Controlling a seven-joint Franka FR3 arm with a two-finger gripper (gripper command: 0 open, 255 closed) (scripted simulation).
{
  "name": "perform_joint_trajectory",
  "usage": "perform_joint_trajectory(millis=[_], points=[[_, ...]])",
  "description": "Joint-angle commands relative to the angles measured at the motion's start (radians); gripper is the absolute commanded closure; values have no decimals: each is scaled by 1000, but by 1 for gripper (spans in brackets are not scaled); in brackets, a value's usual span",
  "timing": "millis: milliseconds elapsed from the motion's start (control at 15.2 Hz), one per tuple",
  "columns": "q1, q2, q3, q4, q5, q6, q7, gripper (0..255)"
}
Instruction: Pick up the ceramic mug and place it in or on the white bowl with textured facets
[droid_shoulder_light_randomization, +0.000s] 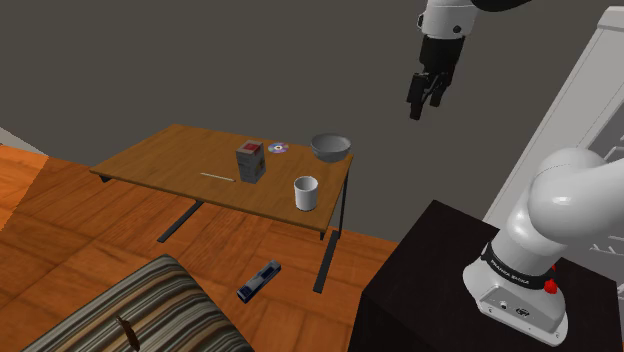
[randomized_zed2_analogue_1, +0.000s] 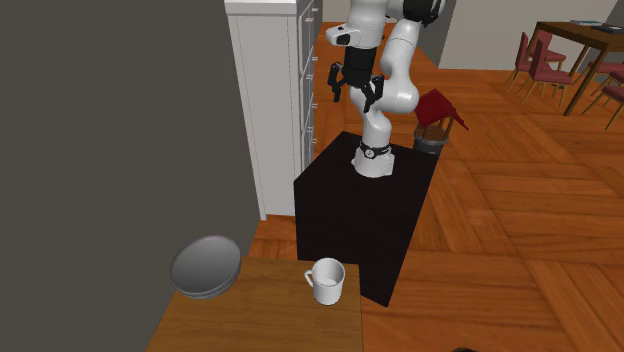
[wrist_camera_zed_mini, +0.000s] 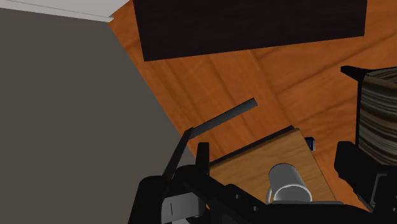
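The gripper (droid_shoulder_light_randomization: 426, 104) hangs high in the air, well above and clear of the table (droid_shoulder_light_randomization: 170, 160), between the table and the stand (droid_shoulder_light_randomization: 430, 270). Its two fingers stand apart and hold nothing.

The white mug (droid_shoulder_light_randomization: 305, 192) stands upright on the wooden tabletop, close to the edge nearest the stand and toward the shoulder view's right end. In the second exterior view its handle points toward the bowl. In the wrist view the mug lies below the gap between the fingers, untouched.

The grey bowl (droid_shoulder_light_randomization: 330, 148) sits upright near the far corner at the same end of the table, apart from the mug.

Also on the tabletop:
- a small box (droid_shoulder_light_randomization: 250, 161), upright near the middle;
- a disc (droid_shoulder_light_randomization: 277, 148), lying flat between the box and the bowl;
- a thin stick (droid_shoulder_light_randomization: 216, 177), just beside the box.

A blue object (droid_shoulder_light_randomization: 258, 281) lies on the wooden floor under the table's near side.
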Motion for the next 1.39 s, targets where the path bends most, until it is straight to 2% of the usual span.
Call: perform_joint_trajectory(millis=[0,660,1320], points=[[0,0,0,0,0,0,0,0],[12,314,68,-14,29,318,101,0],[14,700,125,116,-3,563,211,0]])
